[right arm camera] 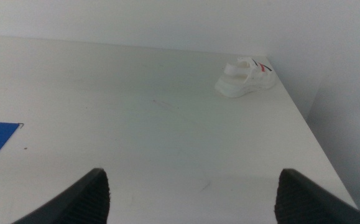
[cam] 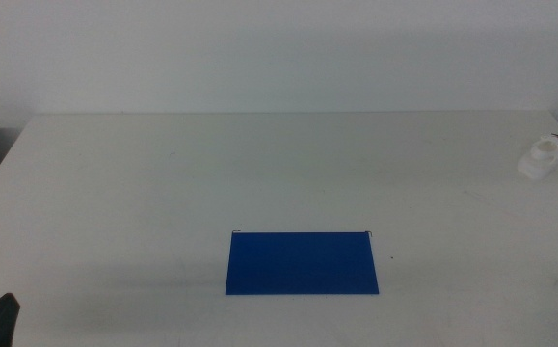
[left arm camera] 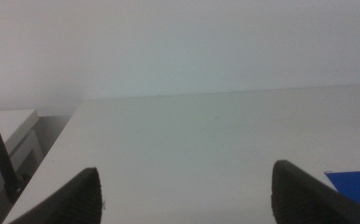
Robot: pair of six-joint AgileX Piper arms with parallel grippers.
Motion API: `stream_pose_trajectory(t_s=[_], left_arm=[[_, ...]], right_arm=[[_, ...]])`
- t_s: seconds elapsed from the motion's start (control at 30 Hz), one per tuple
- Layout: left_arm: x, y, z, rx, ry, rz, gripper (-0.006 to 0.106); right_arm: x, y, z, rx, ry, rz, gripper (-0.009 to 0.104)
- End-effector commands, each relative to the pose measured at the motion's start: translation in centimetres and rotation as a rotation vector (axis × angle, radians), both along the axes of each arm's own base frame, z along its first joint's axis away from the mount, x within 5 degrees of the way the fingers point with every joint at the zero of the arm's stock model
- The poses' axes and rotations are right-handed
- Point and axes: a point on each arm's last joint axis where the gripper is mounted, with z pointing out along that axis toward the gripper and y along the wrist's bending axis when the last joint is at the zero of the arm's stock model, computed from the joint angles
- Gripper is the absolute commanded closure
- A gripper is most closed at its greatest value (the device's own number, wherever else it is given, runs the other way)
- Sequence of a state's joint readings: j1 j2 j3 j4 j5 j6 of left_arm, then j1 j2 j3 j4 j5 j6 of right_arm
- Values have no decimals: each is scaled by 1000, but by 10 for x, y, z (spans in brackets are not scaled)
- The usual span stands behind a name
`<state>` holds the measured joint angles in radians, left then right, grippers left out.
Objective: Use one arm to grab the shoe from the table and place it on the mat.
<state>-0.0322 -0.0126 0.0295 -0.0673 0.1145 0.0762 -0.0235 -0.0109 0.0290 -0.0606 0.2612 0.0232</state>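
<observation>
Shoe (cam: 543,157) lay at tabletop's (cam: 259,173) far right edge, well apart from mat (cam: 302,262). Right hand (right arm camera: 192,193) released, unladen; left hand (left arm camera: 186,196) likewise, waiting. Best approach: right arm, straddling shoe's sides.

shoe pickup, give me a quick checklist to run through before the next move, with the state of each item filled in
1. Shoe located: ok, on the table near its far right edge, upright.
2. Mat free to receive it: ok, nothing lies on it.
3. Right tool ready: ok, jaws wide open, shoe ahead of it in the right wrist view, not yet reached.
4. Path from shoe to mat: ok, bare tabletop between them.
5. Left tool out of the way: ok, waiting at the near left corner, jaws open.
6. Shoe's grip point: cannot tell, too small and blurred.
</observation>
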Motion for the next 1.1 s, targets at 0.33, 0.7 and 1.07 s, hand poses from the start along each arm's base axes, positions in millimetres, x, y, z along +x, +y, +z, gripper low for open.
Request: stream_pose_trajectory(t_s=[0.33,0.7,1.07], left_arm=[[-1,0,6,-18,-88,1,7],[-1,0,6,-18,-88,1,7],[-1,0,6,-18,-88,1,7]], right_arm=[[15,0,86,20,71,-6,24],[99,-2,168,83,296,-26,24],[199,-10,217,32,380,-64,24]])
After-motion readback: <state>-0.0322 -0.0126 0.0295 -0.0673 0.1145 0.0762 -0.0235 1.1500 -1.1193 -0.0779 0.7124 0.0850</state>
